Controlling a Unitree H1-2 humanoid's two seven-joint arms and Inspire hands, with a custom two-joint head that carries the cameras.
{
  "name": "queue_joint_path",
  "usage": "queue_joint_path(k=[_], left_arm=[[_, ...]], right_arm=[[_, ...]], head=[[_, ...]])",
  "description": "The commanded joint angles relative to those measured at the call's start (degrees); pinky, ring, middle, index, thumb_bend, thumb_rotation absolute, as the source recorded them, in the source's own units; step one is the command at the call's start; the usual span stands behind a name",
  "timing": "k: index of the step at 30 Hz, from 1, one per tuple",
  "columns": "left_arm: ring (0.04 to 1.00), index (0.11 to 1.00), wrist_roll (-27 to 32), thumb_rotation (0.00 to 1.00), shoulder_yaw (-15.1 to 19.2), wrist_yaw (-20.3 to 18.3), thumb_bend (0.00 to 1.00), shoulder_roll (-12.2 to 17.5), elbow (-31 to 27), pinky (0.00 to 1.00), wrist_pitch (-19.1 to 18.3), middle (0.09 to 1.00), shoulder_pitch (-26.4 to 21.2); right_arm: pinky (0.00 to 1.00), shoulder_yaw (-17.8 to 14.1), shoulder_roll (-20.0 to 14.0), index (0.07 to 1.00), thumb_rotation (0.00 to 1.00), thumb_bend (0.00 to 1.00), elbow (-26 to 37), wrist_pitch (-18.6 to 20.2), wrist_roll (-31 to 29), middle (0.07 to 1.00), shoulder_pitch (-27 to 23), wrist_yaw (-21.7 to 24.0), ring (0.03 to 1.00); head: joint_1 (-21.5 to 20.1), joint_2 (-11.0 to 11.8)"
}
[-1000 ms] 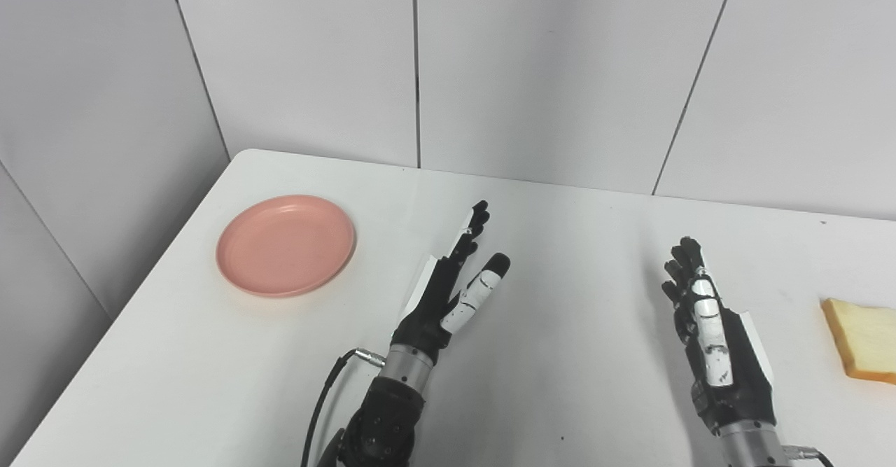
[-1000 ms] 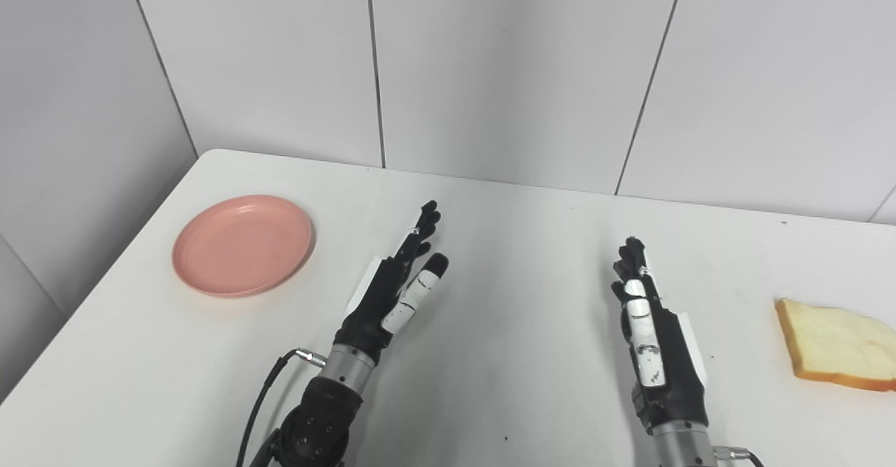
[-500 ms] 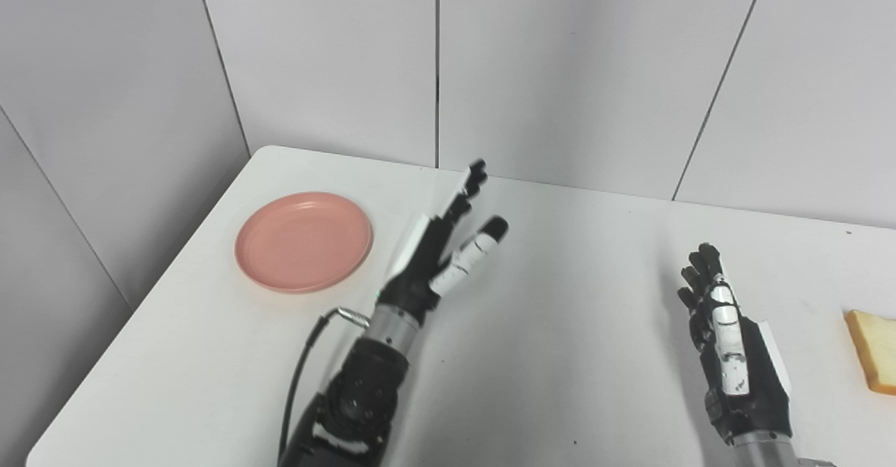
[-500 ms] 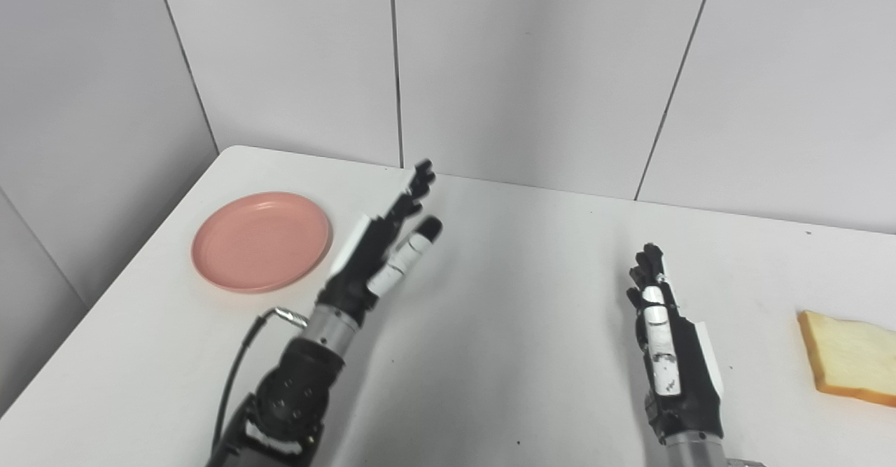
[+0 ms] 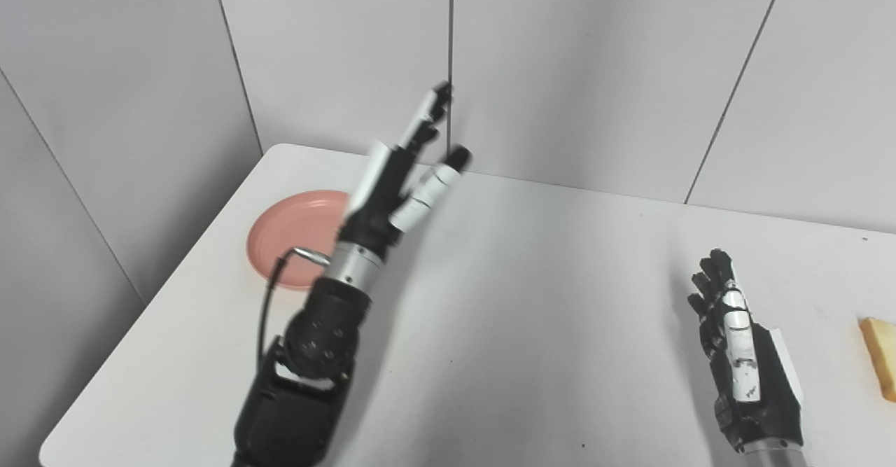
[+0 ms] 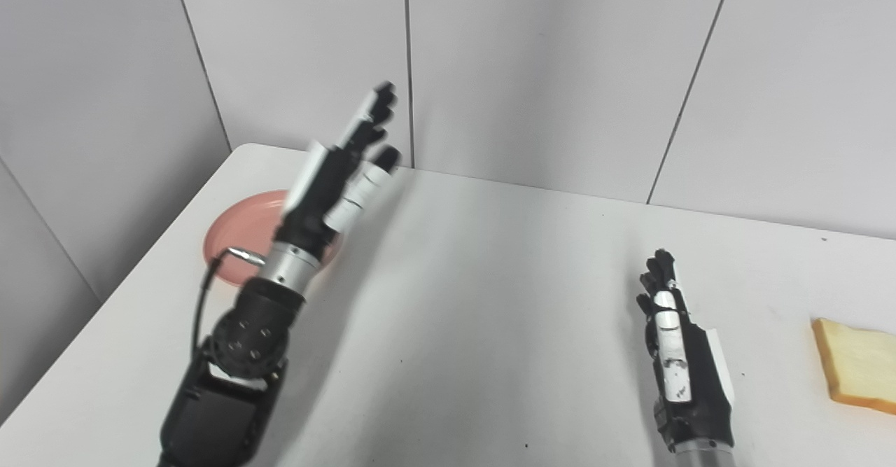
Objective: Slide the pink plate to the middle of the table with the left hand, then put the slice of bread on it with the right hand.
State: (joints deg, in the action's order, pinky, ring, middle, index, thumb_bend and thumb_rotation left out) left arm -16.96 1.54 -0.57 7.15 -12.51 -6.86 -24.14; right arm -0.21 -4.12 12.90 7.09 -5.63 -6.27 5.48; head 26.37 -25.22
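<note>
The pink plate point(image 5: 297, 229) lies on the white table point(image 5: 532, 299) near its far left corner. My left hand point(image 5: 402, 173) is raised above the table, open, with its fingers stretched up and forward. Hand and forearm cover the plate's right part in both views. My right hand point(image 5: 742, 355) hovers low over the table at the near right, open and holding nothing. The slice of bread point(image 6: 855, 374) lies flat at the right edge of the view, to the right of my right hand and apart from it.
Grey wall panels point(image 5: 574, 68) rise behind the table and along its left side. The table's left edge point(image 5: 147, 306) runs close to the plate. A black cable point(image 5: 269, 299) loops off my left wrist.
My left hand has risen and swung left, and now covers part of the plate. The camera has turned left, so the bread sits closer to the right edge. The right hand has kept its pose.
</note>
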Motion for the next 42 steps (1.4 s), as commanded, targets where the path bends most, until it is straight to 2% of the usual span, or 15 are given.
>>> queue_joint_path(k=[1, 6, 13, 17, 22, 30, 42], left_arm=[[0.942, 0.952, 0.59, 1.0, 1.41, 1.28, 0.83, 0.96, -1.15, 0.89, -0.33, 0.964, -2.61], [0.966, 0.976, 4.6, 1.0, 6.07, 0.97, 0.86, 2.87, -1.54, 0.95, -3.63, 0.975, -3.12], [0.967, 0.987, 10.82, 1.0, 11.95, 1.77, 0.87, 6.65, 2.65, 0.97, -1.83, 0.984, -3.29], [0.956, 0.971, 15.49, 0.99, 15.12, 2.0, 0.86, 7.55, 5.17, 0.96, -0.07, 0.968, -2.83], [0.962, 0.963, 21.73, 0.95, 19.02, 2.65, 0.89, 7.68, 7.17, 0.97, -0.15, 0.962, -2.57], [0.97, 0.964, 25.74, 0.97, 21.86, 3.99, 0.87, 8.05, 10.32, 0.98, 0.58, 0.967, -2.21], [0.952, 0.951, 27.32, 0.98, 23.0, 5.45, 0.87, 9.66, 15.3, 0.98, 1.8, 0.95, -1.55]], right_arm=[[1.0, 0.16, 0.58, 1.0, 1.0, 0.2, 2.59, -0.64, -0.28, 1.0, -1.18, -0.2, 1.0], [1.0, 0.19, 1.0, 1.0, 1.0, 0.19, 3.15, 0.13, -0.52, 1.0, -0.96, -0.33, 1.0], [1.0, 0.18, 0.91, 1.0, 1.0, 0.18, 3.55, 0.29, -0.58, 1.0, -0.93, -0.31, 1.0], [1.0, 0.21, 0.77, 1.0, 1.0, 0.18, 4.01, 0.58, -0.21, 1.0, -0.84, -0.39, 1.0], [1.0, 0.19, 0.83, 1.0, 1.0, 0.18, 4.34, 0.66, 0.13, 1.0, -0.91, -0.38, 1.0], [1.0, 0.25, 1.13, 1.0, 1.0, 0.18, 5.33, 1.72, 0.89, 1.0, -0.94, -0.73, 1.0], [1.0, 0.31, 1.17, 1.0, 1.0, 0.16, 6.17, 2.78, 0.6, 1.0, -0.99, -0.77, 1.0]], head=[[-0.02, -0.04], [-0.12, 0.1], [0.03, 0.44], [-0.03, 0.7], [-0.08, 0.56], [0.02, 0.32], [-0.03, -0.18]])
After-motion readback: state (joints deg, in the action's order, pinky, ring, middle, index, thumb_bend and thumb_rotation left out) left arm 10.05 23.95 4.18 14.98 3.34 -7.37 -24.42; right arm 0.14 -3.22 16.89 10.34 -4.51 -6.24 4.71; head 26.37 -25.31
